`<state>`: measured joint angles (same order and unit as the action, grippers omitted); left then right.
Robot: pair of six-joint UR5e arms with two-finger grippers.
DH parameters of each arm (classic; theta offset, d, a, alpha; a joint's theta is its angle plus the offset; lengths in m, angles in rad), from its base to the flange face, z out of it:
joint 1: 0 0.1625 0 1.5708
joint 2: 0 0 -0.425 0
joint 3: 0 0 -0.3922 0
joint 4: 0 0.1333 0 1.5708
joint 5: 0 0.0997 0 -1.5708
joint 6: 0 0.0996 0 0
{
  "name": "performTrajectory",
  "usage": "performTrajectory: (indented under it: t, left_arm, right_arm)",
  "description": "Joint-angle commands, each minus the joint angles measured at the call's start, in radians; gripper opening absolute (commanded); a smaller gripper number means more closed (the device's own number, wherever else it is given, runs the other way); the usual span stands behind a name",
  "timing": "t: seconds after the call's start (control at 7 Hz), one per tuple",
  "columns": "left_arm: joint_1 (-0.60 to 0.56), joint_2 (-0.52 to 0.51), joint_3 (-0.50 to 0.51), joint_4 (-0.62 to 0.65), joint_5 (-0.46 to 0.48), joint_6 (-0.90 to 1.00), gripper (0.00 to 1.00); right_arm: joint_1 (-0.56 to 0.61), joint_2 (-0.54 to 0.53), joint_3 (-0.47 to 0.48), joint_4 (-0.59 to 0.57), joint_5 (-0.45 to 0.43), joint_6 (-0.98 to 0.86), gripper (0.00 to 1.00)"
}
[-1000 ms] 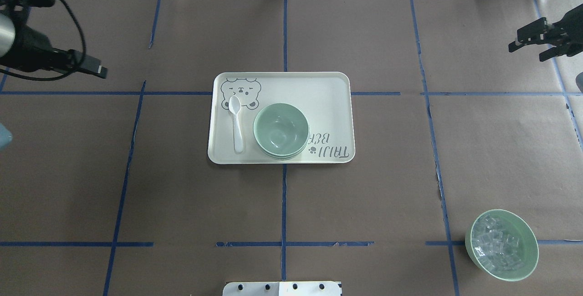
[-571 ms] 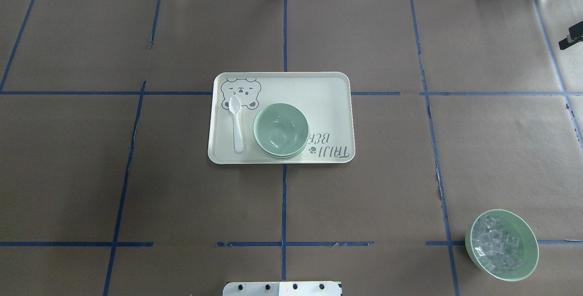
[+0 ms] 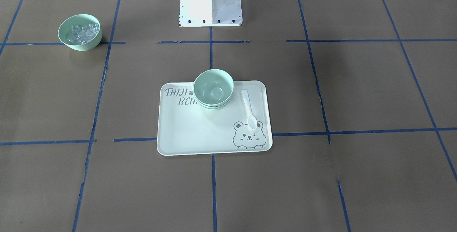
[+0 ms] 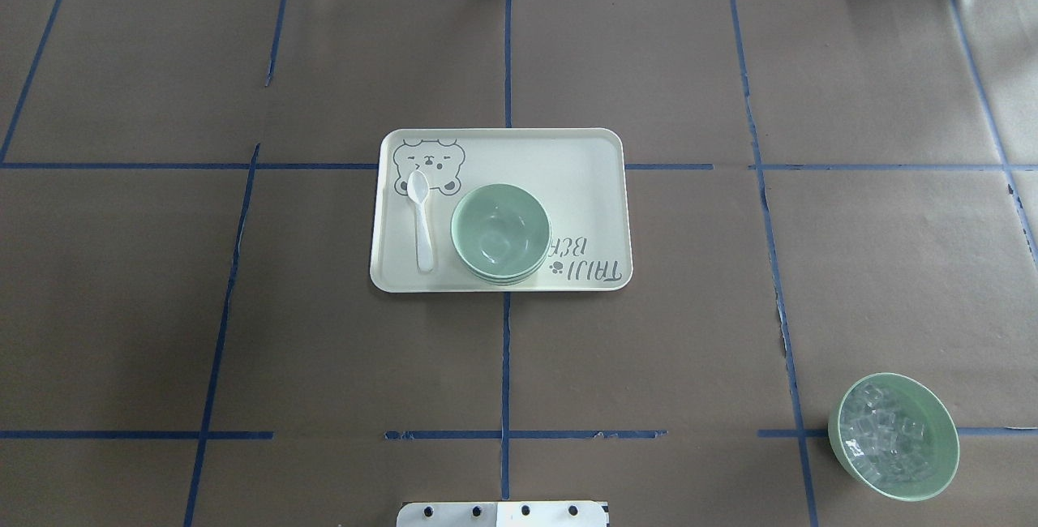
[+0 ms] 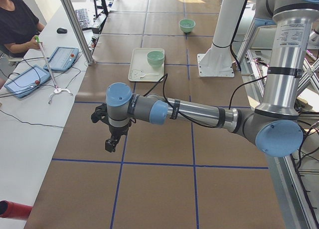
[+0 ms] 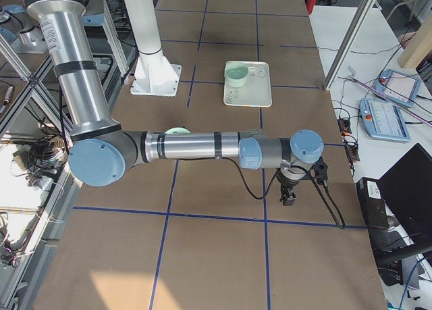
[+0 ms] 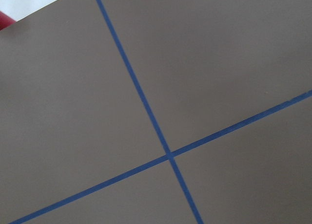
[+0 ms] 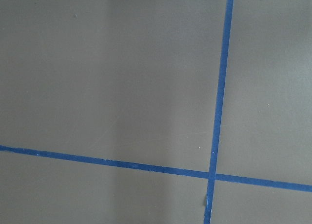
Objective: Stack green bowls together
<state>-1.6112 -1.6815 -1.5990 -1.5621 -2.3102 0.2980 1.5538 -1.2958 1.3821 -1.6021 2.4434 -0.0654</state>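
Observation:
The green bowls sit nested in one stack on the near middle part of the bear-print tray; three rims show at the stack's edge. The stack also shows in the front view and both side views. My left gripper hangs over bare table far from the tray, seen only in the left side view. My right gripper hangs over bare table at the other end, seen only in the right side view. Both are open.
A white spoon lies on the tray left of the stack. A green bowl of clear cubes stands at the near right of the table. The robot's white base is at the table's near edge. An operator sits beside the table.
Both arms have left the overhead view: the left arm went out to the left, the right gripper out to the right. The bowls, tray and spoon have not moved.

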Motion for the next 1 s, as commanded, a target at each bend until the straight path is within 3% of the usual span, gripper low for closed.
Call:
performTrajectory:
  t: [0.0,0.29,0.43,0.57,0.86]
  left_arm:
    - [-0.004,-0.03,0.004,0.133,-0.077,-0.107,1.0]
    - [0.004,0.0,0.01,0.123,-0.078,-0.14,1.0]
    - [0.028,0.028,0.013,0.114,-0.077,-0.134,1.0]
    - [0.101,0.031,0.014,0.084,-0.074,-0.14,1.0]
    - [0.113,0.051,0.005,0.085,-0.081,-0.146,1.0]
  right_arm:
    - [-0.027,0.0,0.055,-0.08,-0.011,-0.036,1.0]
    - [-0.054,0.007,0.131,-0.239,-0.038,-0.037,1.0]
    - [-0.052,0.0,0.161,-0.243,-0.082,-0.037,1.0]
    - [-0.052,-0.002,0.161,-0.24,-0.078,-0.036,1.0]
    - [-0.052,-0.005,0.163,-0.239,-0.07,-0.034,1.0]
